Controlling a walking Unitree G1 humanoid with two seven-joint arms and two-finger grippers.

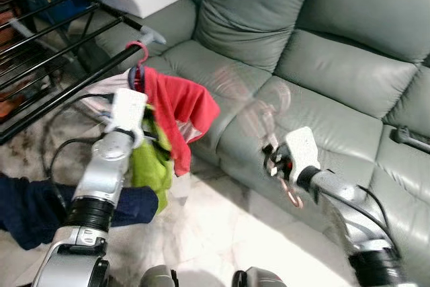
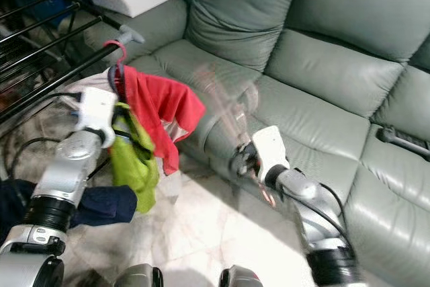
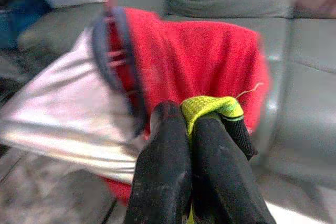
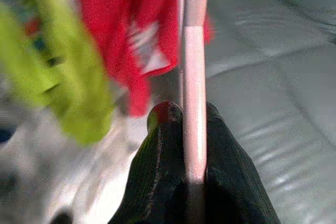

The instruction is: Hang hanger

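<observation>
Left gripper point(image 3: 191, 129) clamped tight on yellow-green cloth point(image 1: 149, 166), beside red shirt point(image 1: 180, 115) hanging at left near drying rack point(image 1: 54, 52). Right gripper point(image 4: 185, 124) pinched shut around pink hanger point(image 4: 194, 72), blurred, in front of grey sofa point(image 1: 322, 65).

My left gripper point(image 1: 139, 140) sits left of my right gripper point(image 1: 274, 160), clamping the cloth point(image 1: 149, 159) beneath the shirt point(image 1: 181, 113) on a hanger point(image 1: 138, 62) by the rack point(image 1: 50, 48), while my right pinches another hanger point(image 4: 193, 72) before the sofa point(image 1: 322, 65) behind.
</observation>
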